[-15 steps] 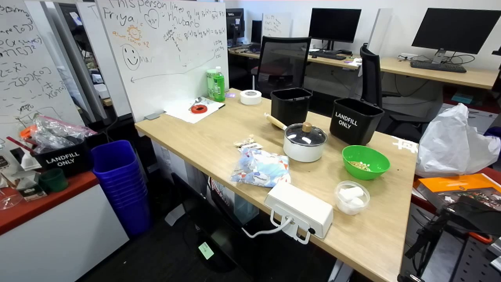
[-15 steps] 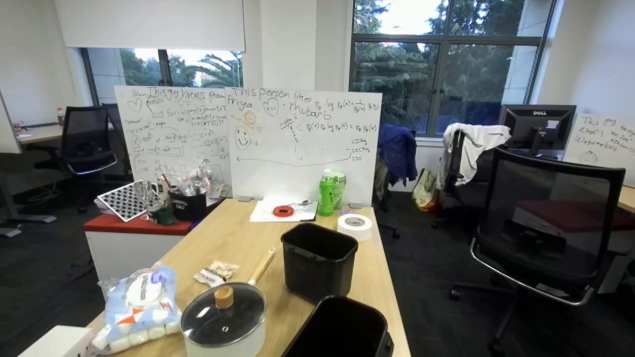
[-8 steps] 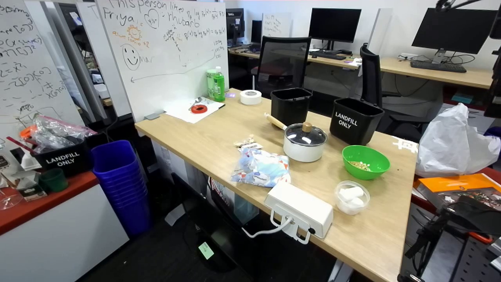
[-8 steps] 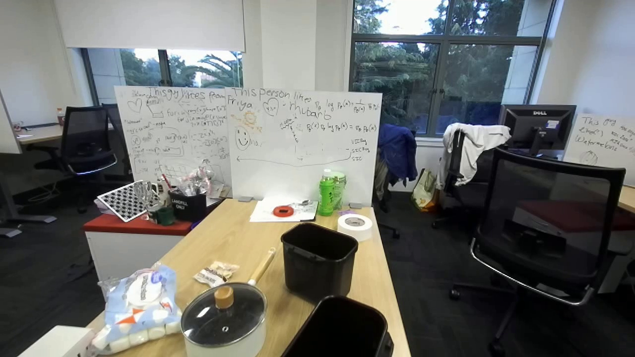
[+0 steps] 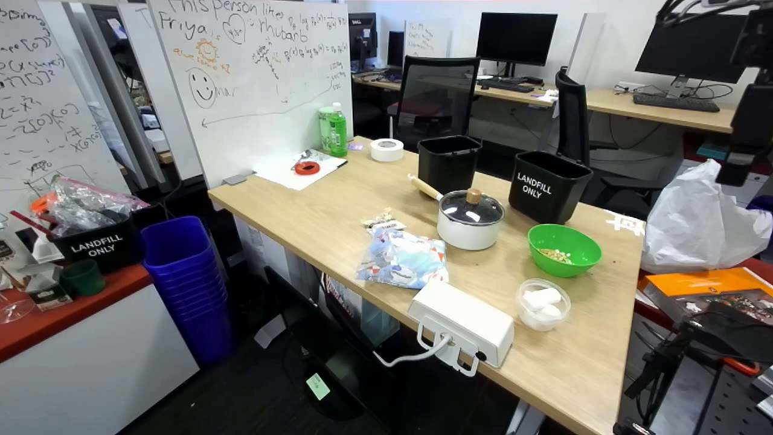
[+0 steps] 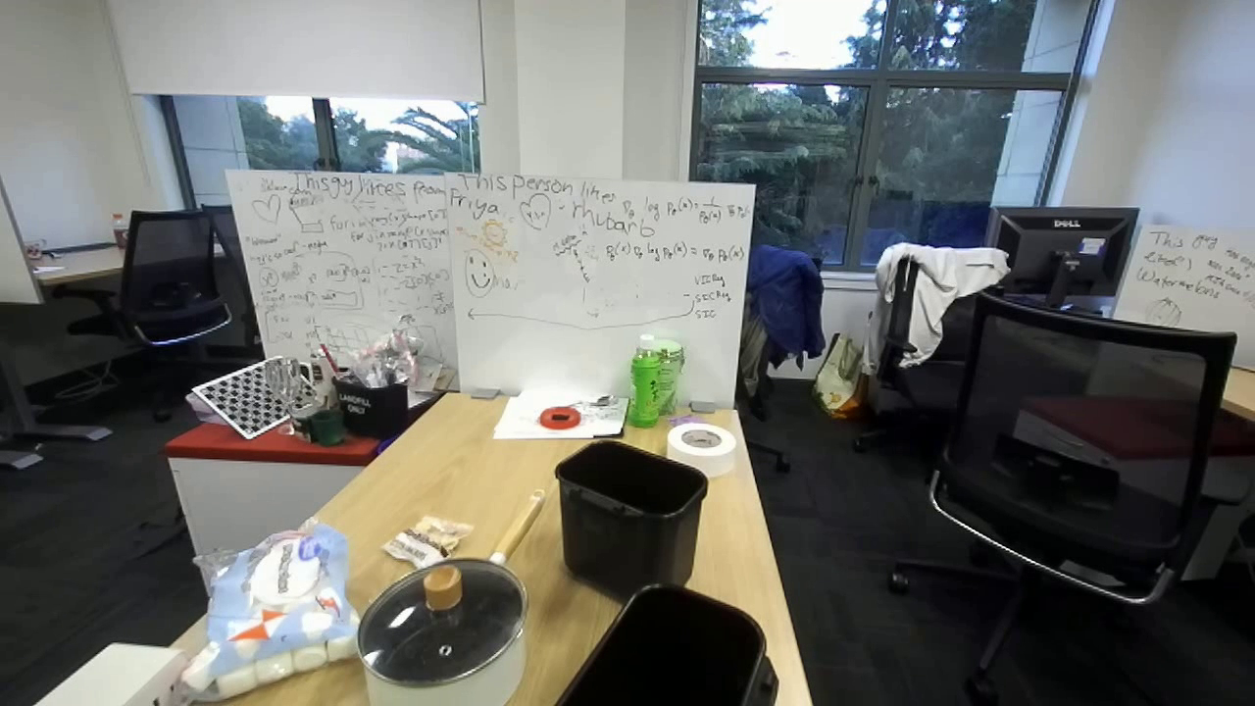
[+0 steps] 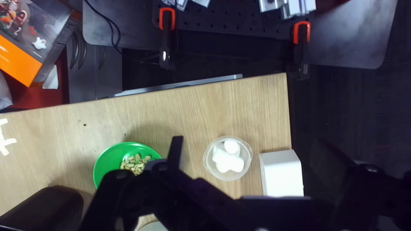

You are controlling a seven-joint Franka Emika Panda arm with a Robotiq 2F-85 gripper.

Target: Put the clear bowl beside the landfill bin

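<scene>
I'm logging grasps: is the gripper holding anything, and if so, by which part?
Nothing is held: the gripper is open, and the clear bowl rests on the table.

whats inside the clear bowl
In the wrist view, the clear bowl holds a few white marshmallow-like pieces, piled over one another. They cover the middle of its floor, so whatever lies beneath them cannot be seen.

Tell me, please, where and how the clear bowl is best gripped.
Probably at the rim of the clear bowl, on the side facing the green bowl, coming from above with the gripper straddling the wall. The bowl stands upright and open-topped; the white box leaves only a narrow gap opposite. The white pieces inside may limit depth.
</scene>
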